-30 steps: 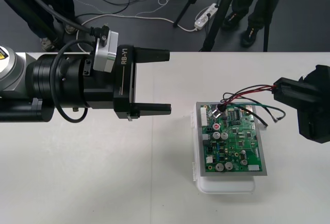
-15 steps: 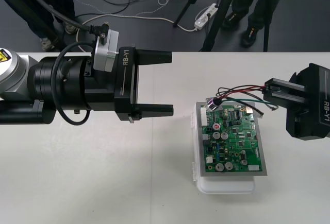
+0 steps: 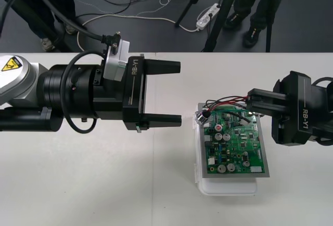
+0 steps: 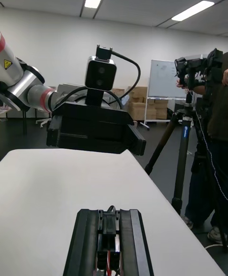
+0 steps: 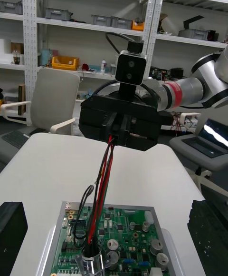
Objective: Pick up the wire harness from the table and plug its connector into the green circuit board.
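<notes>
My right gripper reaches in from the right, shut on the harness's black plug, which sits between its fingers. It hovers over the far edge of the green circuit board. Red and black wires run from it to the round metal socket, which hangs at the board's far left corner. My left gripper is open left of the board, nothing between its fingers. In the left wrist view the right gripper faces me, wires dropping to the socket over the board.
The board rests on a white base right of the table's middle. In the right wrist view the left gripper, with a camera on top, stands across the table. Bare table lies in front and to the left.
My right gripper has moved left with the harness, from off the board's right side to over its far edge. The socket swung to the board's far left corner. My left gripper edged right.
</notes>
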Available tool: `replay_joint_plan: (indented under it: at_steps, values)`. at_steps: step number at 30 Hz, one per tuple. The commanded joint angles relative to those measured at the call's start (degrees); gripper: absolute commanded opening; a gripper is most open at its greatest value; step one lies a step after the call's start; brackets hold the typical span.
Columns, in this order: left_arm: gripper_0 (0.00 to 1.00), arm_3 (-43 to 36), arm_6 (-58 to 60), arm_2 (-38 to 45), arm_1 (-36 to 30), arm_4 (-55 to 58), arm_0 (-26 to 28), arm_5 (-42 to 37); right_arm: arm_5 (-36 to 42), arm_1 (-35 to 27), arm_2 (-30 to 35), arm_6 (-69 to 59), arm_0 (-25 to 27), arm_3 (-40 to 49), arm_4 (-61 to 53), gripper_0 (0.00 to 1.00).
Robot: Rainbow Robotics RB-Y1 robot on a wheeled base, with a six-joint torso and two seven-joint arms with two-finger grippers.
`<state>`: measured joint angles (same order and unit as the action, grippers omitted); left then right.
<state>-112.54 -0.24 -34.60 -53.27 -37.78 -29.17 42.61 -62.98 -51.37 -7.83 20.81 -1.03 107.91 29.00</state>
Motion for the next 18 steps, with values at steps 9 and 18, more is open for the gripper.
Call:
replay_joint_plan:
  at_steps: [9, 18]
  values:
    - [1.00, -1.7, -2.1, -2.9, 3.4, 1.1, -2.5, -5.0, 9.6, -0.7, -0.8, -9.4, -1.0, 9.6, 3.8, 0.00]
    - [1.00, -1.7, -1.9, -4.7, 4.9, 1.2, -2.5, -7.1, 13.4, -0.3, -2.5, -9.8, -0.7, 12.4, 4.0, 0.00]
